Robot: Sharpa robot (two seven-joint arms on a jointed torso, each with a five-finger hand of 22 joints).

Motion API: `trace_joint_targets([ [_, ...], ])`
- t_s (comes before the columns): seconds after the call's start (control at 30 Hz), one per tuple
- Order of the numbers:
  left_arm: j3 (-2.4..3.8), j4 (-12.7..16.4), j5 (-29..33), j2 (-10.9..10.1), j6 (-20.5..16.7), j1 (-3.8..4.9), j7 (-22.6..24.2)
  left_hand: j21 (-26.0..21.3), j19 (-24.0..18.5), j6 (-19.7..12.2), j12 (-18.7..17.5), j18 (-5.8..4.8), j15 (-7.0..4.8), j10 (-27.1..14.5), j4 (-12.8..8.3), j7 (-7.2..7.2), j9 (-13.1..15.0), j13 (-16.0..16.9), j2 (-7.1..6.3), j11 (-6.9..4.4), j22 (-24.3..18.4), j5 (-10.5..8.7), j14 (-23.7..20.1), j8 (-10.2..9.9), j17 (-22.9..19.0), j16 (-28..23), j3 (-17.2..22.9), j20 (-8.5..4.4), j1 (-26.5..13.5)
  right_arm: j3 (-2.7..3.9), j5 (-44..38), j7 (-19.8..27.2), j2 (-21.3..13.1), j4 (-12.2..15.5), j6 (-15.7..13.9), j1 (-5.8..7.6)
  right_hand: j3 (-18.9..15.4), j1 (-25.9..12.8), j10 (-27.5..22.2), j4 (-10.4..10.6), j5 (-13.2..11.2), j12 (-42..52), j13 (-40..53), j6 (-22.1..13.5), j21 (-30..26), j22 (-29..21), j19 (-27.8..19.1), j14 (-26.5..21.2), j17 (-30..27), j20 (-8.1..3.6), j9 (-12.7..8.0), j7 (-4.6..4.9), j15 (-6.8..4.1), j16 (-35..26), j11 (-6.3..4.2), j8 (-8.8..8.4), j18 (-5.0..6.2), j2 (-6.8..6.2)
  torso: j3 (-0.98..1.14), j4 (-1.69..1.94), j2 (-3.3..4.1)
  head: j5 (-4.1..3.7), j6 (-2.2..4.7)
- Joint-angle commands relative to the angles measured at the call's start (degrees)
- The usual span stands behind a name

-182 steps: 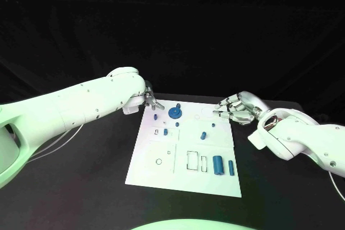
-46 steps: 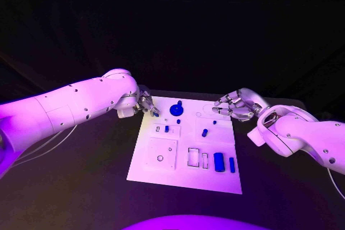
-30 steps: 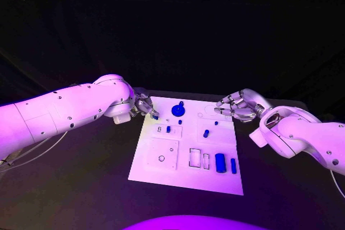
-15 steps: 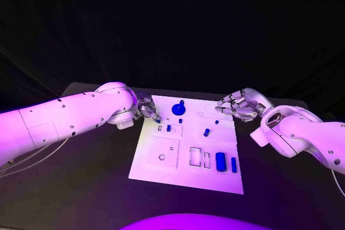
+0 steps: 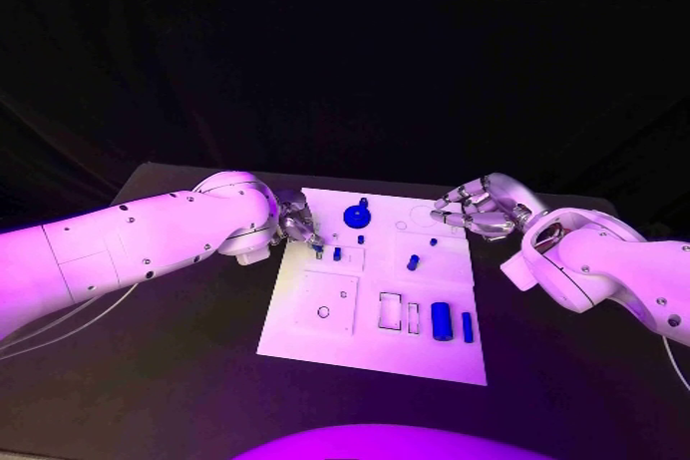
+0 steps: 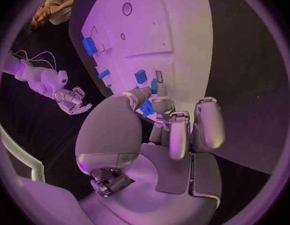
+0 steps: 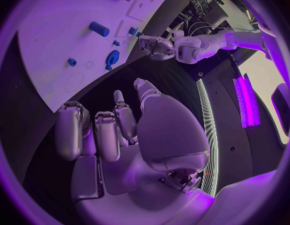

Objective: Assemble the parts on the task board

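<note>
The white task board [image 5: 367, 345] lies in the middle of the black table. My left hand [image 5: 296, 224] hovers at the board's far left edge and pinches a small blue part [image 6: 147, 108] between thumb and a finger. Just beside it a short blue peg [image 5: 338, 252] stands in the board. A blue gear-shaped part [image 5: 357, 217] sits at the far edge. A thick blue cylinder [image 5: 442, 321] and a slim blue bar [image 5: 468, 326] lie near the right edge. My right hand [image 5: 482, 209] hangs over the far right corner, fingers loosely bent, holding nothing.
More small blue pegs [image 5: 413, 262] stand mid-board. An empty rectangular recess [image 5: 388, 311] and a small ring hole [image 5: 324, 311] mark the near half. Bare black table [image 5: 172, 380] surrounds the board. My left hand [image 7: 154, 46] shows across the board in the right wrist view.
My left hand has crept a little nearer along the board's left edge, still pinching the small blue part. The right hand has hardly moved. The camera has shifted.
</note>
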Motion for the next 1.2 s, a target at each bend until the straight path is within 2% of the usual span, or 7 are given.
trace_joint_targets([
  [0.03, -0.01, 0.3, -0.4, 0.0, 0.3, -0.11, -1.2, 0.4, 0.4, 0.2, 0.2, -0.55, -0.52, 0.4, -9.8, -0.23, 0.1, 0.2, -0.11, -0.02, 0.1, 0.26, 5.6, 0.4, 14.2, 0.2, 9.6, 0.04, 0.5, 0.0, -0.2, 0.4, 0.1, 0.0, 0.6, -0.04, -0.1, -0.2, -0.1, 0.3, 0.3, 0.0, 1.0, 0.2, -0.3, 5.7, -0.3, 4.5, 9.3, 0.06, -0.1, -0.18, -0.22, -0.3, -0.18, 0.3, 0.37, 0.44, 0.03, 0.0, -0.01, 0.1, -0.11],
  [0.3, -0.07, 0.0, -0.6, 0.3, 0.4, -0.43, -1.7, 0.5, 0.5, 0.3, 0.2, -0.57, -0.54, 0.5, -9.8, -0.25, 0.1, 0.2, -0.13, -0.04, 0.3, 0.35, 5.6, 0.4, 14.2, 0.3, 9.7, 0.02, 0.5, 0.0, -0.2, 0.5, 0.1, -0.1, 0.5, -0.09, -0.1, -0.3, -0.1, 0.3, 0.4, 0.0, 1.0, 0.2, -0.3, 5.7, -0.3, 4.5, 9.3, 0.06, -0.1, -0.18, -0.22, -0.3, -0.18, 0.31, 0.38, 0.46, -0.07, -0.06, -0.06, 0.0, -0.18],
  [0.67, -0.11, -0.6, -1.6, 1.0, 0.4, -0.6, -2.2, 0.6, 0.6, 0.3, 0.3, -0.63, -0.56, 0.7, -9.8, -0.27, 0.1, 0.4, -0.18, -0.06, 0.5, 0.47, 5.6, 0.4, 14.2, 0.3, 9.7, 0.0, 0.5, 0.0, -0.2, 0.5, 0.1, -0.1, 0.5, -0.14, -0.1, -0.3, -0.1, 0.3, 0.4, 0.0, 1.0, 0.2, -0.3, 5.7, -0.3, 4.5, 9.3, 0.06, -0.1, -0.18, -0.22, -0.3, -0.18, 0.31, 0.38, 0.46, 0.02, -0.01, -0.03, 0.08, -0.12],
  [1.2, -0.14, -0.6, -1.8, 1.3, 2.3, -0.7, -2.4, 0.7, 0.7, 0.4, 0.4, -0.65, -0.58, 0.8, -9.8, -0.29, 0.1, 0.4, -0.27, -0.08, 0.6, 0.56, 5.6, 0.4, 14.2, 0.2, 9.8, -0.02, 0.4, 0.0, -0.2, 0.6, 0.1, -0.1, 0.4, -0.15, -0.1, -0.3, -0.2, 0.3, 0.4, 0.0, 1.0, 0.2, -0.7, 5.5, -0.5, 4.5, 9.0, 0.05, -0.1, -0.19, -0.22, -0.4, -0.19, 0.32, 0.46, 0.45, -0.01, -0.02, -0.02, 0.07, -0.2],
])
